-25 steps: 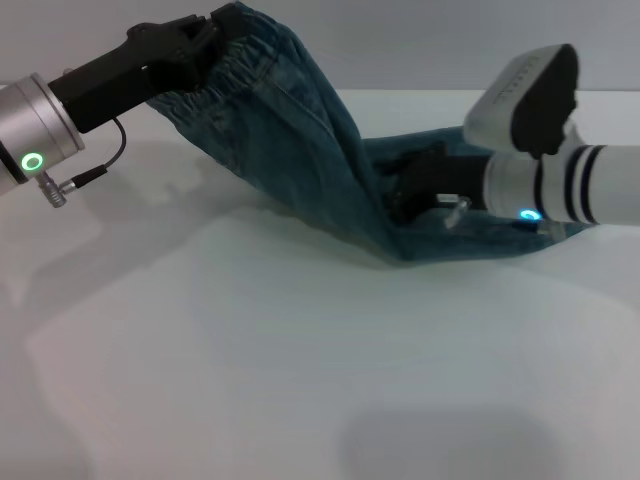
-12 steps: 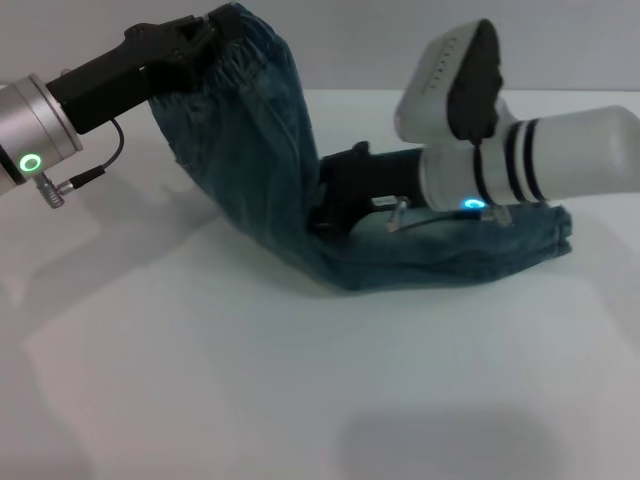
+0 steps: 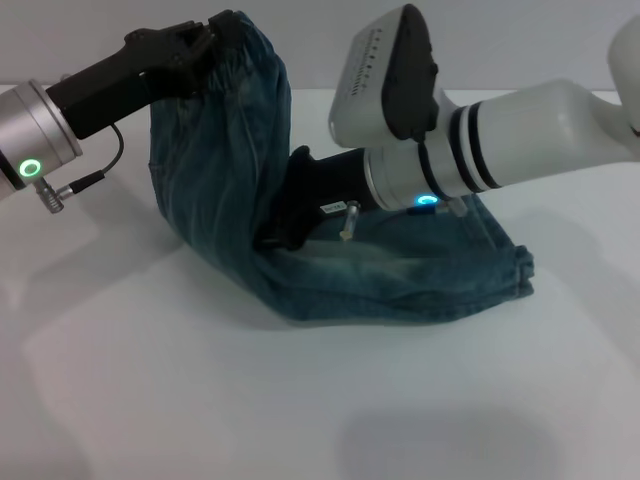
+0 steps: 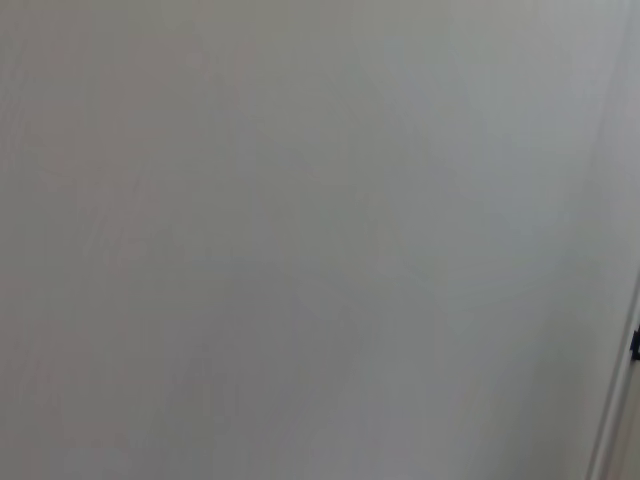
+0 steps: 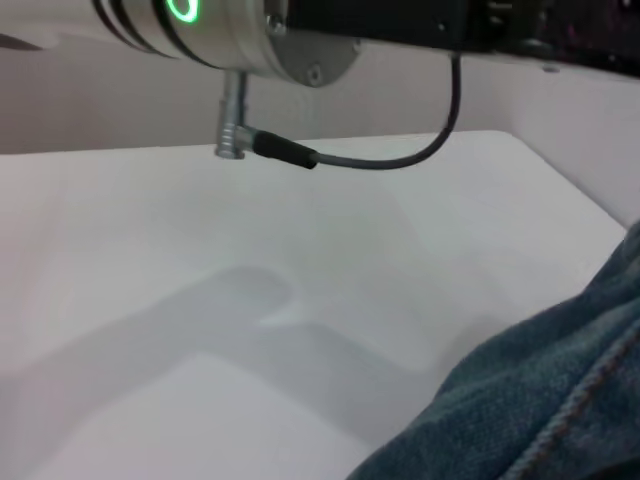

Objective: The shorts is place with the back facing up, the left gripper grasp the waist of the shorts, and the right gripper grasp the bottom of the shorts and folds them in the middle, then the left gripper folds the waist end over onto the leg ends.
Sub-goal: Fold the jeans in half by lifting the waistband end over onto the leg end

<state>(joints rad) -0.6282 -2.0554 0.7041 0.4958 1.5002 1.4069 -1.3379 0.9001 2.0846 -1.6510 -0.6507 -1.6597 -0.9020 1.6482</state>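
With the waist (image 3: 235, 45) held pinched by the left gripper (image 3: 200, 42), the hem has been dragged leftward by the half-open right gripper (image 3: 285, 228), nearly closing the shorts' (image 3: 400, 275) middle fold.

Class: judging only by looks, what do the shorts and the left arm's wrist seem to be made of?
The shorts: faded blue denim, going by the matte woven look, worn pale patches and stitched seams. The left claw, holding the gathered waistband, sits on a wrist that looks like brushed silver metal, with a satin sheen; it could be painted.
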